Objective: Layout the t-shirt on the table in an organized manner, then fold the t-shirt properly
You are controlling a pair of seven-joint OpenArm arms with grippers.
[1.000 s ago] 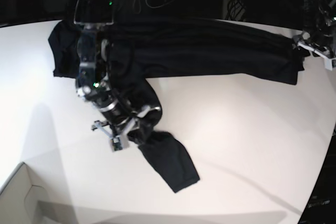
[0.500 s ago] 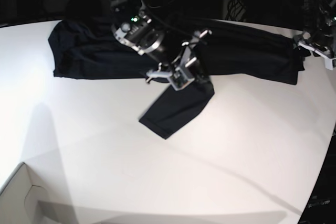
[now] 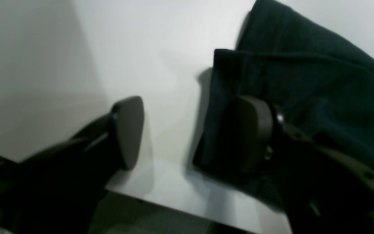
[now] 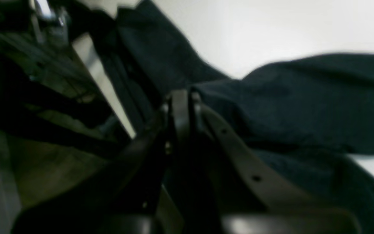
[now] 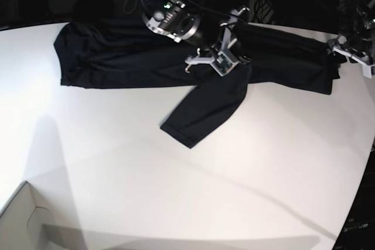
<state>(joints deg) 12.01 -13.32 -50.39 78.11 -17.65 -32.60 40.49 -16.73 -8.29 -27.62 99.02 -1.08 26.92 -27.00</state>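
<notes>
A: Left wrist view. Your left gripper (image 3: pixel 190 133) stands with jaws wide apart at the table's (image 3: pixel 76 48) edge; one pad (image 3: pixel 248 130) lies against a corner of the t-shirt (image 3: pixel 304 84), nothing pinched.

B: Right wrist view?

A: The right gripper (image 4: pixel 180 107) is clamped tight on a fold of black cloth.

B: Base view?

A: The t-shirt (image 5: pixel 193 57) lies as a band along the table's (image 5: pixel 176 174) far edge, one flap trailing toward the middle. The cloth looks soft, light and limp; it will likely sag and drag. You should take it by hems or corners, not mid-panel.
</notes>
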